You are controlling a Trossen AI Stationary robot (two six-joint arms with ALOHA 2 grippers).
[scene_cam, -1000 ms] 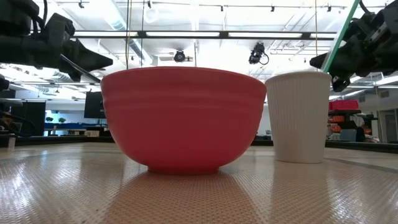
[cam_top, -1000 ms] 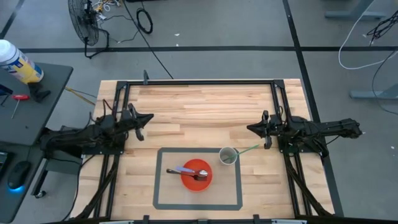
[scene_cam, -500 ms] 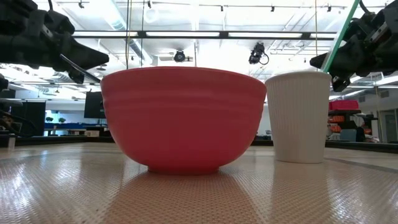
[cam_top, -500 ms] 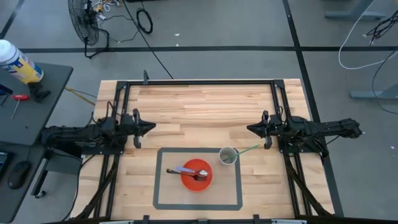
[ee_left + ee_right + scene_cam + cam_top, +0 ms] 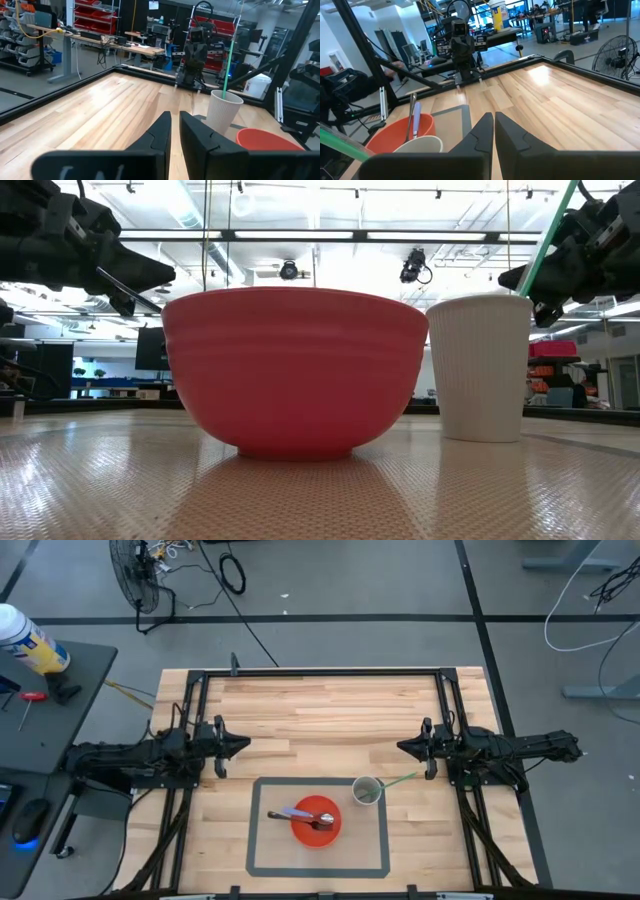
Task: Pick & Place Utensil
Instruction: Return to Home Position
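One wooden table point(image 5: 330, 710), with one grey taped rectangle point(image 5: 252, 830) set by the edge at the bottom of the high view, midway between the left and right edges; inside that rectangle, one orange bowl point(image 5: 316, 821) and one white cup point(image 5: 367, 791), both upright and just beside each other, the cup nearer the right edge and farther from the bottom edge; in the bowl, two utensils: one silver spoon point(image 5: 322, 823) and one blue-handled piece point(image 5: 288, 814), its handle reaching over the rim toward the left edge; in the cup, one green straw point(image 5: 400, 779), tilted over the rim toward the right edge, its upper end just beside the right arm, contact there not discernible; two grippers, both well apart from the bowl; left gripper point(image 5: 235, 745) by the left edge, pointing inward, fingers point(image 5: 162, 127) drawn nearly together with only a thin slit between, gripping nothing; right gripper point(image 5: 403, 747) by the right edge, facing the left one, fingers point(image 5: 482, 131) likewise closed to a hairline gap, empty.
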